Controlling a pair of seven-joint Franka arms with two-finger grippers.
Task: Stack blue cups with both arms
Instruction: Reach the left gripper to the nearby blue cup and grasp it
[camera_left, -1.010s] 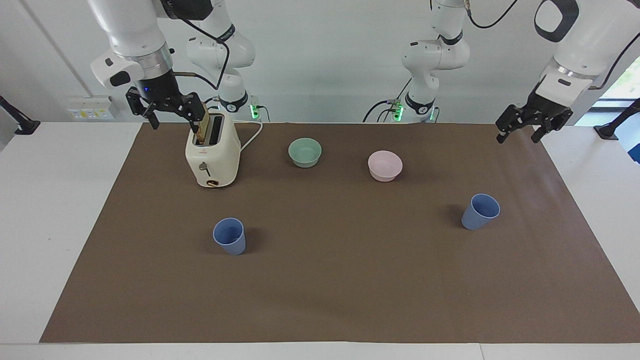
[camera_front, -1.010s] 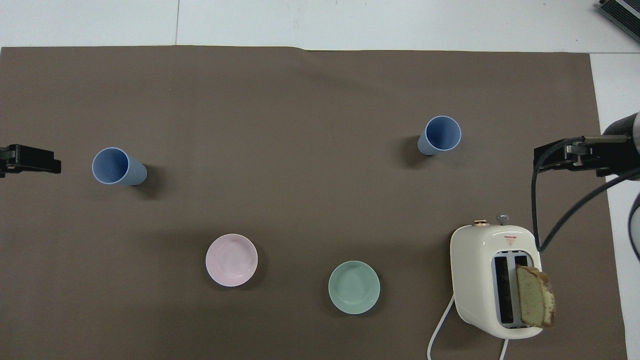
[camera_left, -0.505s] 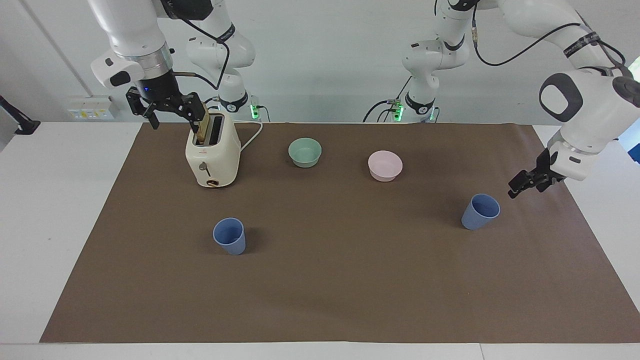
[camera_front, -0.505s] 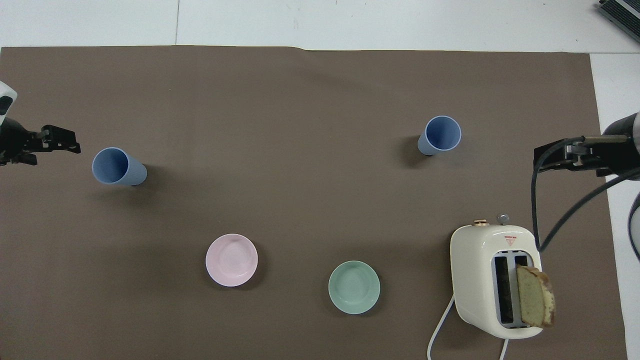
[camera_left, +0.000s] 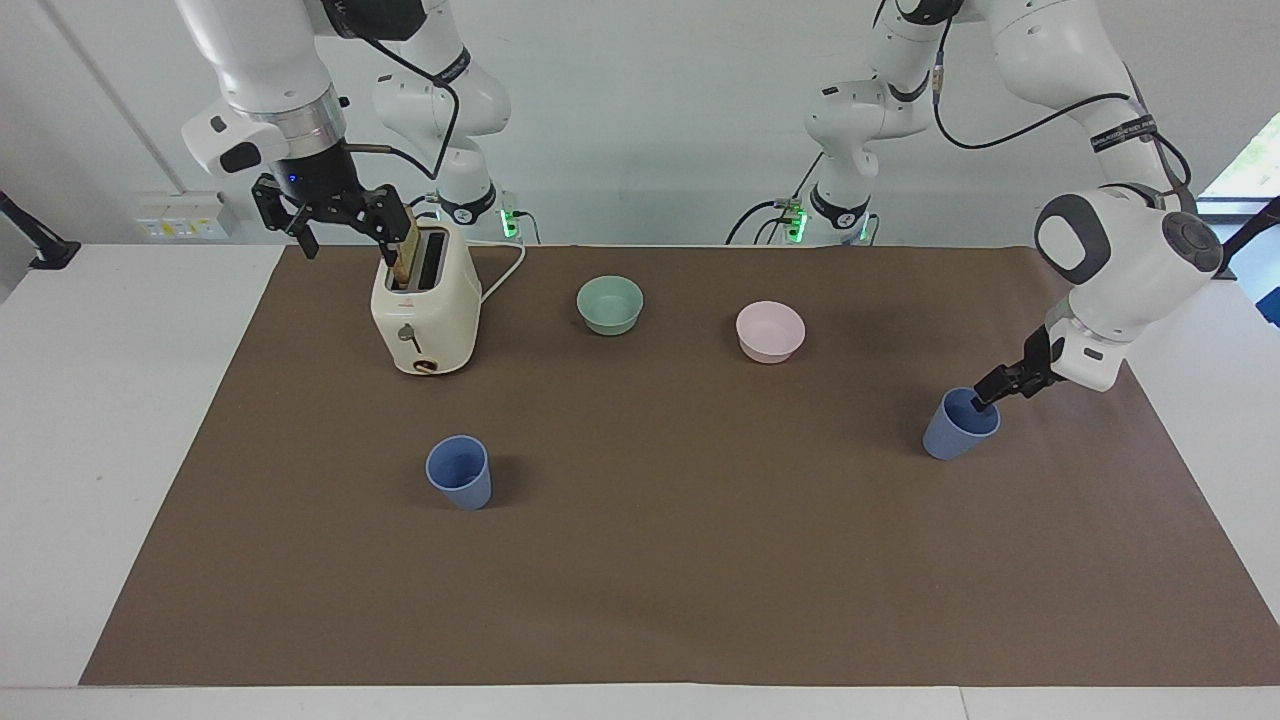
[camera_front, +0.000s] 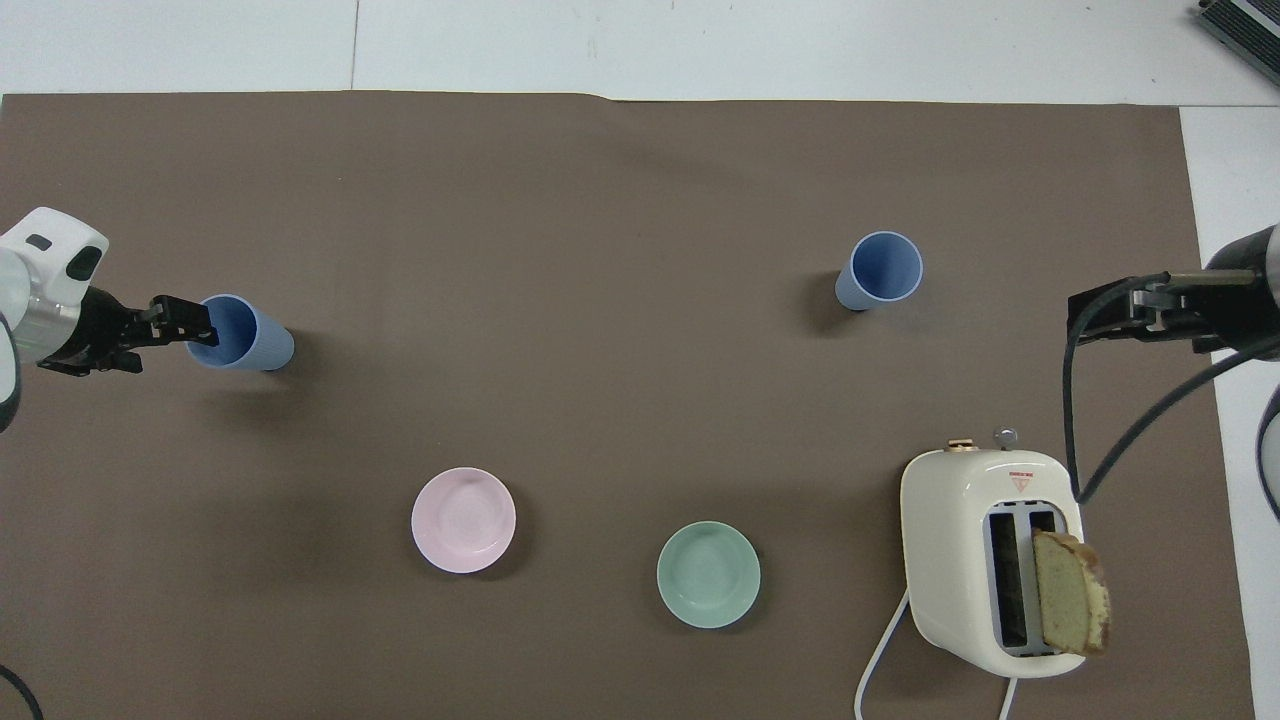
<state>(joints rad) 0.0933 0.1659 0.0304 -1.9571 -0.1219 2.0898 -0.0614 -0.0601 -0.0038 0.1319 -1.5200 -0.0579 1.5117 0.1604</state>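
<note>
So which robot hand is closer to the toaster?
The right gripper. It hangs open in the air high above the mat, off to the toaster's lever side. The left gripper is open at a blue cup's rim, at the left arm's end.

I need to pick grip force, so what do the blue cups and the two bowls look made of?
Blue cups: probably plastic, matte, evenly coloured, thin-rimmed. Pink bowl and green bowl: likely the same matte plastic, though glazed ceramic can't be ruled out.

A white table (camera_left: 100, 420) carries a brown mat (camera_left: 650, 560) under even light. A plain white wall (camera_left: 640, 120) rises past it, with a window (camera_left: 1245, 165) at one edge.
</note>
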